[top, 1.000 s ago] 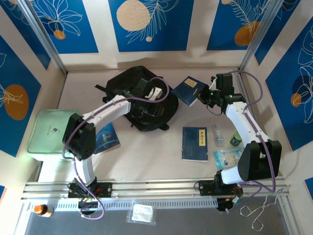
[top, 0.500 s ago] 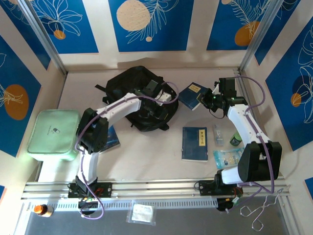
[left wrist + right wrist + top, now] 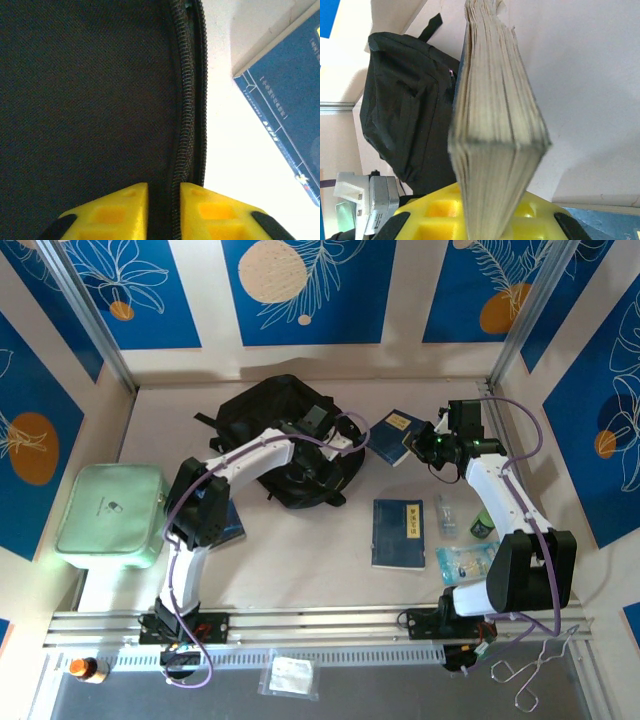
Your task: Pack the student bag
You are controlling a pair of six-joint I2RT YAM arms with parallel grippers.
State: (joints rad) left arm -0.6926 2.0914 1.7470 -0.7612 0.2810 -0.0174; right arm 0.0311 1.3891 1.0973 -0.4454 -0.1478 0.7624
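The left claw [image 3: 164,200] has its yellow fingers nearly together, pinching the fabric edge beside the zip [image 3: 187,100] on the side of the bag [image 3: 270,415] that faces the right edge of the table [image 3: 300,560]. The right claw [image 3: 485,212] is clamped on a blue book [image 3: 495,125], held near that same side with its page edges toward the wrist camera. The bag lies flat near the table's far edge, left of centre. The step looks like opening the mouth for the book. The left claw would do best to lift the zip edge up and back without slipping off the thin fabric. The right claw could then turn the book flat and feed it in narrow end first, clear of the teeth.
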